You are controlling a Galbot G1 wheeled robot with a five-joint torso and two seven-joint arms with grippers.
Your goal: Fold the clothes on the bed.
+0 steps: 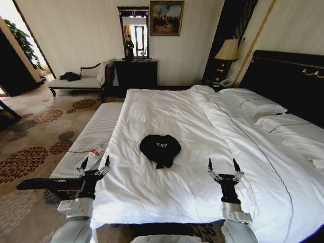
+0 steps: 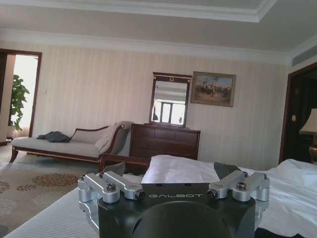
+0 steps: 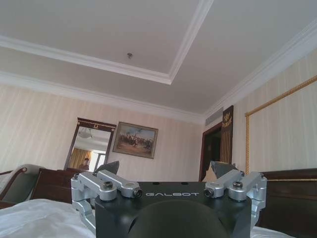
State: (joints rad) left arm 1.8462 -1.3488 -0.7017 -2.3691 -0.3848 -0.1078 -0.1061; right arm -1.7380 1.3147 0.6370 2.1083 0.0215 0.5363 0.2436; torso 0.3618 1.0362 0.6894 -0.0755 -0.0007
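My left end effector (image 1: 94, 164) is raised at the near left corner of the bed (image 1: 202, 192), fingers spread wide, gripping nothing. My right end effector (image 1: 224, 165) sits level with it over the near part of the white duvet, fingers equally wide, also empty. Both point away from me, toward the far wall. In the left wrist view the left end effector (image 2: 173, 179) has its fingers apart; same for the right end effector (image 3: 168, 176) in the right wrist view.

Beyond and between them, the black T-shirt (image 1: 160, 149) lies bunched in a small heap on the duvet, apart from both end effectors, white lettering faintly visible on top. Left of the bed, a striped bench (image 1: 91, 142) runs along its side with a small bottle (image 1: 94, 151) on it. Pillows (image 1: 253, 104) lie against the dark headboard (image 1: 288, 81) on the right. Farther off: lamp (image 1: 227, 50), dark dresser (image 1: 135, 73) with mirror (image 1: 134, 33), painting (image 1: 166, 18), chaise lounge (image 1: 78, 81).
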